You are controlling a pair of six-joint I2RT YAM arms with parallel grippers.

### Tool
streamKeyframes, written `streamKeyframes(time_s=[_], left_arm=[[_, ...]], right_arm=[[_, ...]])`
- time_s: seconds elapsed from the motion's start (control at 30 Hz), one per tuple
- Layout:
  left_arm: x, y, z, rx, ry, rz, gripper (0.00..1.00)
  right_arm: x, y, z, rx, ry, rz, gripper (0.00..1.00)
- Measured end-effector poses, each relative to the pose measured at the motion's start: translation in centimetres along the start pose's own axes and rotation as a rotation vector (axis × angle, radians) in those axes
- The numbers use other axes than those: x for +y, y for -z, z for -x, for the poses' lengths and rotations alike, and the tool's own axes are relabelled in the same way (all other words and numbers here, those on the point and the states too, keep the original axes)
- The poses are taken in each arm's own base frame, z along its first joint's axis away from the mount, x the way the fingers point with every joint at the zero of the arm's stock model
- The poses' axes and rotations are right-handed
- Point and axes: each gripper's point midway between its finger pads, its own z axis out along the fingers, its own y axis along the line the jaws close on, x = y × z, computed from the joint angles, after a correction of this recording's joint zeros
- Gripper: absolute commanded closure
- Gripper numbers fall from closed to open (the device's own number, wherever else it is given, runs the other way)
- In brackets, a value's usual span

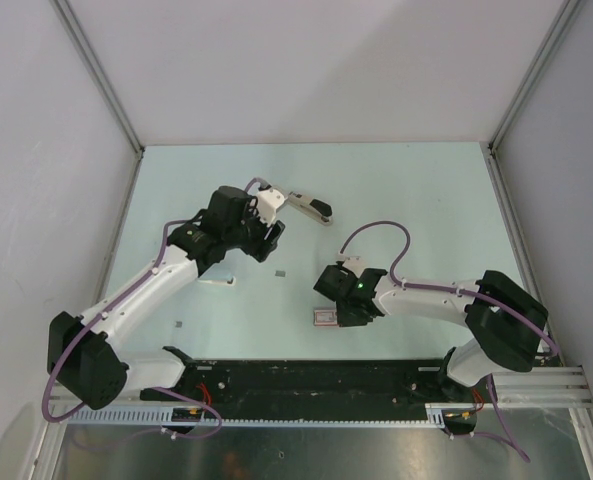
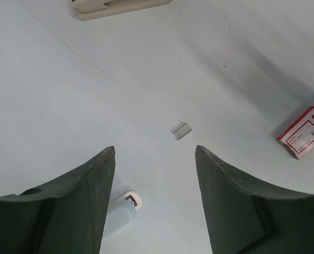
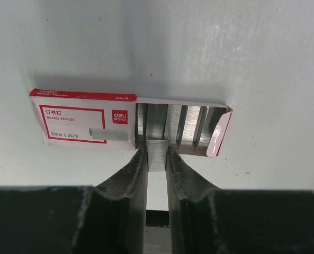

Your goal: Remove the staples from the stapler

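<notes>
The small elongated desk stapler (image 1: 304, 207), pale beige in the body with a black end, lies on the pale blue-green table (image 1: 416, 200) at about 12 o'clock from the table's middle in the top view, its black end turned toward 4 o'clock. In the left wrist view only a beige edge of it (image 2: 119, 6) shows at the upper border. The left gripper (image 2: 154, 151) hangs above the table just at 7 o'clock of the stapler, its two dark fingers (image 2: 82, 201) spread wide with nothing between them and well short of the stapler. On the bare surface beyond that gap lies a small loose grey clump of staples (image 2: 182, 130), near the table's middle. A small pale rounded piece (image 2: 124, 210) lies at 9 o'clock of the middle, partly hidden behind the left finger; what it is cannot be told. A flat red-and-white cardboard staple box (image 3: 82, 119) lies at 6 o'clock of the table's middle, close to the near edge, its inner tray slid out toward 3 o'clock in the right wrist view and showing rows of grey staples. The right gripper (image 3: 157, 151) is down at the open tray, its dark fingers (image 3: 133, 174) pressed together on a short grey strip of staples (image 3: 157, 161), which stands upright between them against the tray's near side. The right gripper is well apart from the stapler.
</notes>
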Motion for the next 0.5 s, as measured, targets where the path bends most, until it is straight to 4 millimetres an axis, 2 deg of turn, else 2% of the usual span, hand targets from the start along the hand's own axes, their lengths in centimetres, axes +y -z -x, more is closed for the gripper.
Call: streamKeyframes(time_s=[0.2, 0.5], left_arm=[[-0.20, 0.00, -0.07, 0.000, 0.000, -0.010, 0.33], [-0.29, -0.03, -0.15, 0.001, 0.001, -0.015, 0.33]], right_arm=[[-0.05, -0.01, 0.01, 0.000, 0.000, -0.002, 0.86], [-0.08, -0.01, -0.02, 0.000, 0.000, -0.004, 0.73]])
